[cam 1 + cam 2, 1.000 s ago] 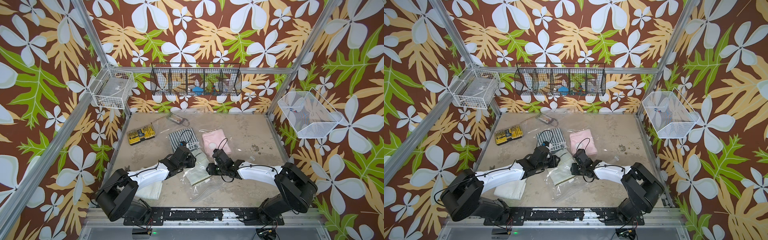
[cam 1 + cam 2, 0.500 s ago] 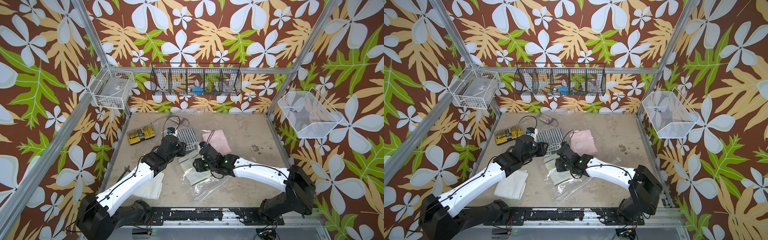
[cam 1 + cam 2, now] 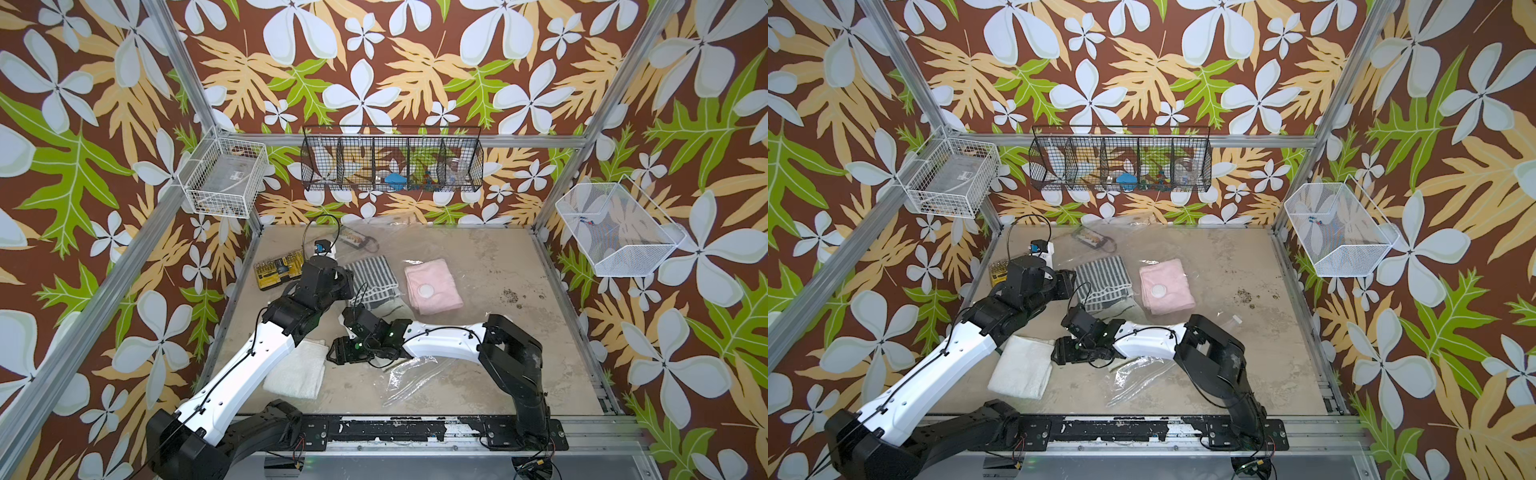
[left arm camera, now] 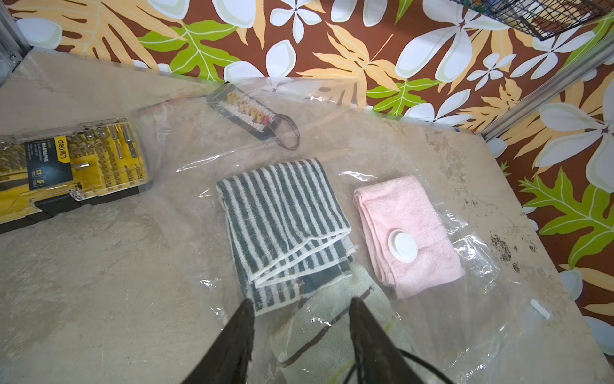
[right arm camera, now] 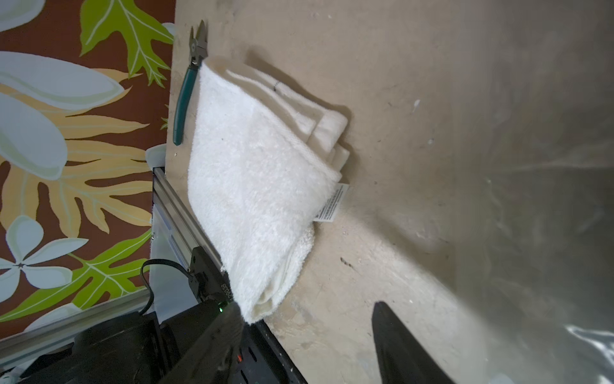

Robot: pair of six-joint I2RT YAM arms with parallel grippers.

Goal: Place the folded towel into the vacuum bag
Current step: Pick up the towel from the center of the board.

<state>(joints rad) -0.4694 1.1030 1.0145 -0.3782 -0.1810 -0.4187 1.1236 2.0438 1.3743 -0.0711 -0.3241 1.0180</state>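
The left gripper [image 4: 301,301] and right gripper [image 5: 305,306] gape empty; a shallow pinch on the white towel [image 5: 252,173] could lift one layer, unfolding it.

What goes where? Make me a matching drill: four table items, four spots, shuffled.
1. white towel
2. pink towel
3. striped towel
4. yellow bit case

A. under the round white valve disc
B. far left, near the wall
C. near edge, beside the green cutters
D. between the bit case and the pink towel

Pairs: 1-C, 2-A, 3-D, 4-B
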